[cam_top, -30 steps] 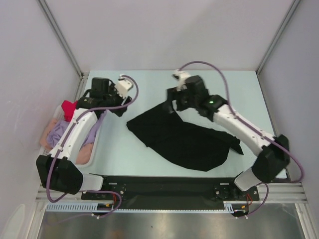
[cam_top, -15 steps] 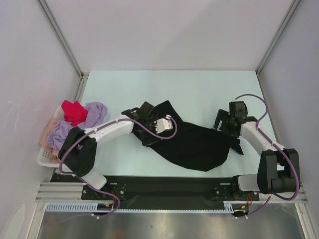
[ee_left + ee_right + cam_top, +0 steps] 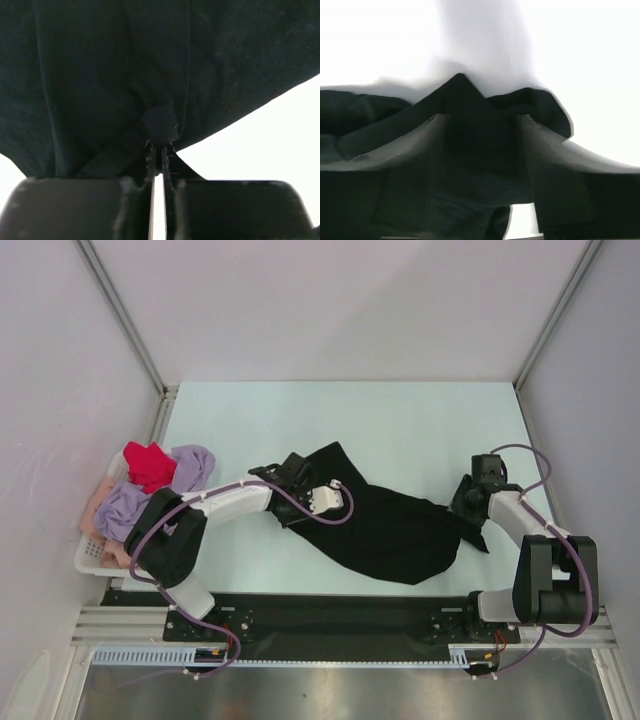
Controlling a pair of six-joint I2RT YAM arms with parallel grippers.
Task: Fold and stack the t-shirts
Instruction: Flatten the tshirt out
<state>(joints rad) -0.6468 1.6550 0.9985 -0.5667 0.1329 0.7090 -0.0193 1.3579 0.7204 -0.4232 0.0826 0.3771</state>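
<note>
**Top external view.** The black t-shirt lay spread on the table, right of centre. Its long axis ran from 10 o'clock to 4 o'clock, and a pointed flap reached up toward 12 o'clock at its left end. The left gripper sat on the shirt's 9 o'clock edge and the right gripper on its 3 o'clock end. Both were dark against dark cloth, so jaw spacing could not be read here. At the table's 9 o'clock side, a white basket held a red t-shirt, a lavender t-shirt and a pale pink t-shirt, all bunched. The left arm partly covered the basket.

**Left wrist view.** The left gripper was all but closed, with only a thin slit between its fingers. A small nub of the black t-shirt was pinched at the tips. Cloth filled most of the frame and ran off its edges.

**Right wrist view.** This view was blurred. The jaws of the right gripper stood wide apart with a peaked fold of the black t-shirt between them. Contact with the cloth could not be determined.
</note>
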